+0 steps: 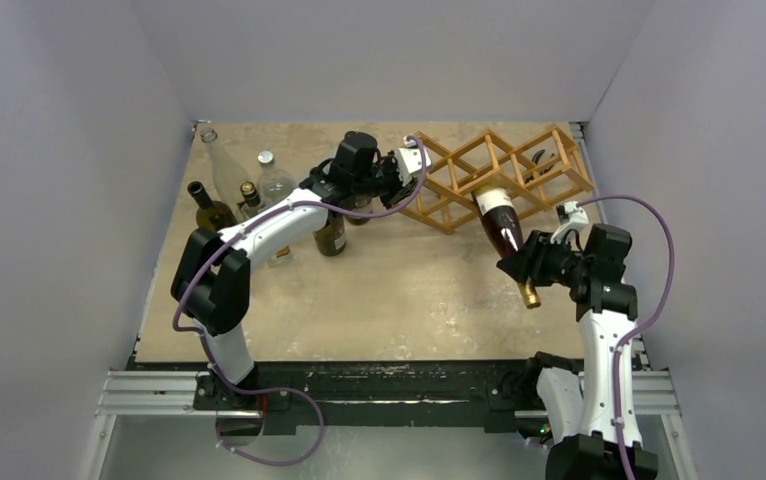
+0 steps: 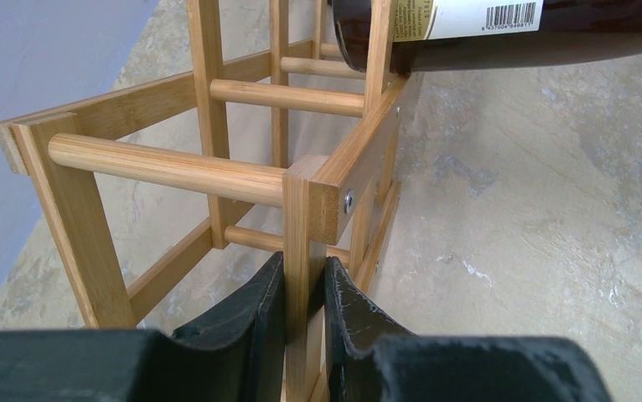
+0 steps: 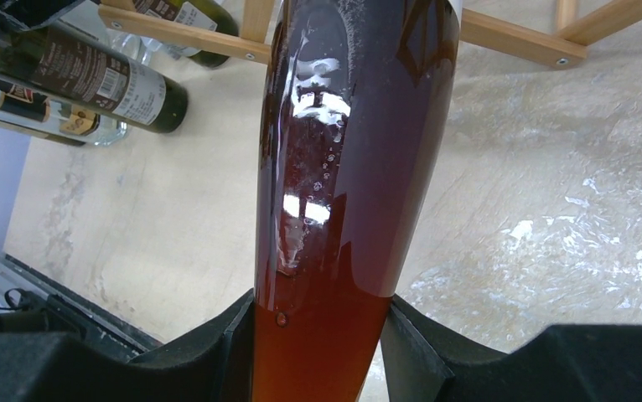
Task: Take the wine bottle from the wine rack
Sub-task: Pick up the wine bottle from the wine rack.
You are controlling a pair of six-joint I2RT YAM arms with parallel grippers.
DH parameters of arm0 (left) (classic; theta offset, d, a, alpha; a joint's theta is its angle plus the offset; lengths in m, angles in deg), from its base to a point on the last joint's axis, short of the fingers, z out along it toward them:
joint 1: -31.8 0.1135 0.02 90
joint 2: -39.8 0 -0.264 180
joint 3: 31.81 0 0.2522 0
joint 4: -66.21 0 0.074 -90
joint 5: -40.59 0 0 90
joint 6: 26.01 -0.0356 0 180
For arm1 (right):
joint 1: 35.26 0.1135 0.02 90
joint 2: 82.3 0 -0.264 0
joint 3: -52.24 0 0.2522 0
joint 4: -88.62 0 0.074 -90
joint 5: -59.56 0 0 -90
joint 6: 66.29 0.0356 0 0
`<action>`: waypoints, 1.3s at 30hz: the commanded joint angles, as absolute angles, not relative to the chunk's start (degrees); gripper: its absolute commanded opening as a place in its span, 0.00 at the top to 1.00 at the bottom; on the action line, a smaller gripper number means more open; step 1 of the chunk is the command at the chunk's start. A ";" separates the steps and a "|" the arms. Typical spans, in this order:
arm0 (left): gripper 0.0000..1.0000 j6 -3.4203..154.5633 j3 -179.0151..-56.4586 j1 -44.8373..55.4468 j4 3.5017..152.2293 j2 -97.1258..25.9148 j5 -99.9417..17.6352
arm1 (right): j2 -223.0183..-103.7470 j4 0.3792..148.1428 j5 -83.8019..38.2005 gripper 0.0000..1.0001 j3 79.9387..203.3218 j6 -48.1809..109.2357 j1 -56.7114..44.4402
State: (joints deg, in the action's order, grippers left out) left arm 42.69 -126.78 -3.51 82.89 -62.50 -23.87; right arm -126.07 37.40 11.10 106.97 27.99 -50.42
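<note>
The wine rack (image 1: 504,175), a lattice of light-brown wooden rods, lies at the back of the table. A dark brown wine bottle (image 1: 502,228) with a white label sticks out of a middle cell, neck toward me, gold cap (image 1: 530,297) lowest. My right gripper (image 1: 527,265) is shut on the bottle's shoulder; in the right wrist view the reddish glass (image 3: 343,209) fills the gap between the black fingers (image 3: 225,352). My left gripper (image 1: 409,165) is shut on a wooden post (image 2: 305,276) at the rack's left end; the bottle's base (image 2: 468,33) shows beyond.
Several other bottles stand at the back left: a clear tall one (image 1: 221,160), a clear short one (image 1: 274,180), a green one (image 1: 209,208), and dark ones by the left arm (image 1: 331,235). Grey walls close in on three sides. An aluminium rail (image 1: 389,392) runs along the near edge.
</note>
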 commanded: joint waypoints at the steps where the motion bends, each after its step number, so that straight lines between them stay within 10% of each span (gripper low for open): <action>1: 1.00 44.92 -126.27 -3.22 80.86 -60.92 -25.77 | -121.40 51.78 21.18 1.00 115.71 27.83 -50.88; 39: 1.00 46.91 -125.30 -3.26 77.77 -60.57 -27.58 | -117.55 43.71 20.59 1.00 119.87 32.58 -51.55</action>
